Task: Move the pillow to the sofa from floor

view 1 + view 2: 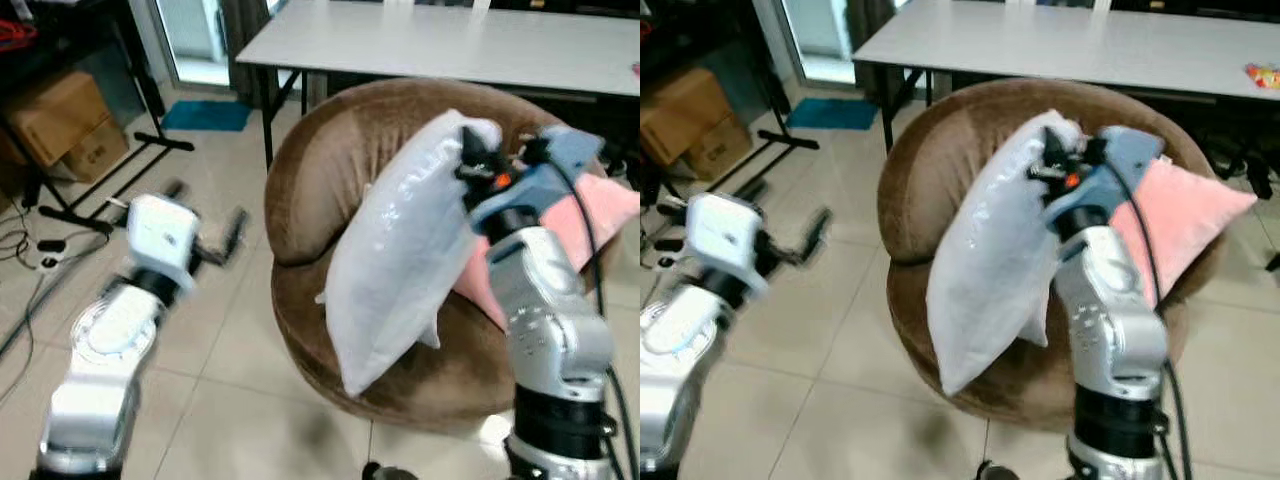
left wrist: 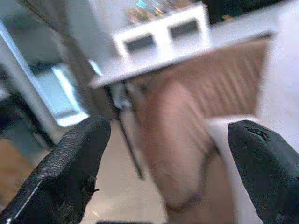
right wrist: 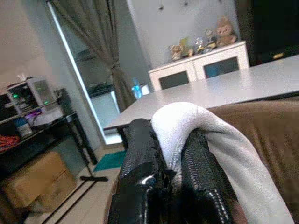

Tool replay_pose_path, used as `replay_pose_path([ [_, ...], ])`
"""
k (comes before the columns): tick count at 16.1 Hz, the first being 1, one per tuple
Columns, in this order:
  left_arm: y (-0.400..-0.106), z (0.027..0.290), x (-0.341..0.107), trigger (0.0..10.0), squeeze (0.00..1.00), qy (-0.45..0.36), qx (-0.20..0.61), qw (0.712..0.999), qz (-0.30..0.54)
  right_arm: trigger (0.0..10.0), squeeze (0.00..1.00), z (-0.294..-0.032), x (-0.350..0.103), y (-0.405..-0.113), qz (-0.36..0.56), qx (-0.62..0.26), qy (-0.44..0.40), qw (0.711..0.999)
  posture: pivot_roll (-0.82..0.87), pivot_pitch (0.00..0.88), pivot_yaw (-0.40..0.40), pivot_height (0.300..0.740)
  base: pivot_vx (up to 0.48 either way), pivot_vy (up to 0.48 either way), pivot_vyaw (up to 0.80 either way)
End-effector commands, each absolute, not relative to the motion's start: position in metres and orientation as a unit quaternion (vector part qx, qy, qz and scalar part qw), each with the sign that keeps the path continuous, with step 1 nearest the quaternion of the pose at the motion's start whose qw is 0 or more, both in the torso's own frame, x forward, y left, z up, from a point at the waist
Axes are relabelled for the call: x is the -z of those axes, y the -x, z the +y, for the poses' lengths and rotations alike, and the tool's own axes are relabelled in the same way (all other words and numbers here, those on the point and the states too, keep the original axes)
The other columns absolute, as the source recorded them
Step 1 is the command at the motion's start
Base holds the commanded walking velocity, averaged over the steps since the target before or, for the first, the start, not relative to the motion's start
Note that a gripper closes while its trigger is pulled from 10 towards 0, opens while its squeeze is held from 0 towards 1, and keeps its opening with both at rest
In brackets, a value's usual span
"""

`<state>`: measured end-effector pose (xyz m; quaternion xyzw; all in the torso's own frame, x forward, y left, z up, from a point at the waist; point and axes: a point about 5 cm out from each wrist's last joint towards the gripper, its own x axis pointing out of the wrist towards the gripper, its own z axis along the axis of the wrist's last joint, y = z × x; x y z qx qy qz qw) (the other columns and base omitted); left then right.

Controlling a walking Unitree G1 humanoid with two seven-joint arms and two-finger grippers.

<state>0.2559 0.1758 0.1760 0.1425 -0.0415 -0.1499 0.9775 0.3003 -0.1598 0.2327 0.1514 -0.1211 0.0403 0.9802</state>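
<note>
a large white fabric pillow hangs tilted in the air over a round brown velvet sofa chair, its lower corner above the seat near the front edge and its upper corner raised to the rim of the backrest. the right gripper is clamped on that upper corner: in the right wrist view the two black fingers are pressed together with a fold of white cloth pinched between them. the silver right arm rises in front of the sofa chair, just to the right of the pillow. behind the arm, a pink square cushion rests on the right side of the sofa chair, touching the backrest.

to the left of the sofa chair, over the pale tiled floor, the left gripper hangs in the air with its black fingers spread apart and nothing between them; it is well apart from the pillow. in the left wrist view the two fingertips frame the blurred brown side of the sofa chair.

behind the sofa chair stands a long white table on dark legs. further left of the sofa chair are stacked cardboard boxes, a black metal stand and a small teal mat by the glass door.
</note>
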Motion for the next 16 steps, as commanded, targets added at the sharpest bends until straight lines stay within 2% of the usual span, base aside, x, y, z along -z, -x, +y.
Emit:
replay_pose_path([
  [1, -0.252, 0.172, -0.173, 10.0, 0.00, -0.142, 0.173, 0.974, -0.029, 10.0, 0.00, -0.163, -0.256, -0.296, -0.178, -0.039, -0.149, 0.972, 0.01, 0.000, 0.049, 0.740, 0.000, 0.000, 0.00],
  [2, -0.250, 0.169, -0.170, 10.0, 0.00, -0.135, 0.184, 0.973, -0.023, 10.0, 0.00, -0.168, -0.261, -0.297, -0.186, -0.035, -0.143, 0.971, 0.01, 0.000, 0.047, 0.740, 0.000, 0.000, -0.80],
  [9, -0.246, 0.168, -0.167, 10.0, 0.00, -0.130, 0.186, 0.974, -0.014, 10.0, 0.00, -0.182, -0.251, -0.298, -0.164, 0.007, -0.107, 0.981, 0.01, 0.000, 0.037, 0.740, 0.000, 0.000, 0.00],
  [11, -0.247, 0.170, -0.167, 10.0, 0.00, -0.132, 0.176, 0.975, -0.016, 10.0, 0.00, -0.184, -0.252, -0.297, -0.166, 0.012, -0.106, 0.980, 0.00, 0.000, 0.043, 0.740, 0.000, 0.000, -0.80],
  [12, -0.248, 0.170, -0.168, 10.0, 0.00, -0.133, 0.173, 0.976, -0.018, 10.0, 0.00, -0.184, -0.252, -0.297, -0.165, 0.010, -0.106, 0.981, 0.00, 0.000, 0.044, 0.740, 0.000, 0.000, -0.80],
  [16, -0.251, 0.173, -0.168, 10.0, 0.00, -0.134, 0.146, 0.980, -0.027, 10.0, 0.00, -0.161, -0.215, -0.290, -0.088, -0.030, -0.097, 0.991, -0.01, 0.000, 0.041, 0.740, 0.000, 0.000, 0.00],
])
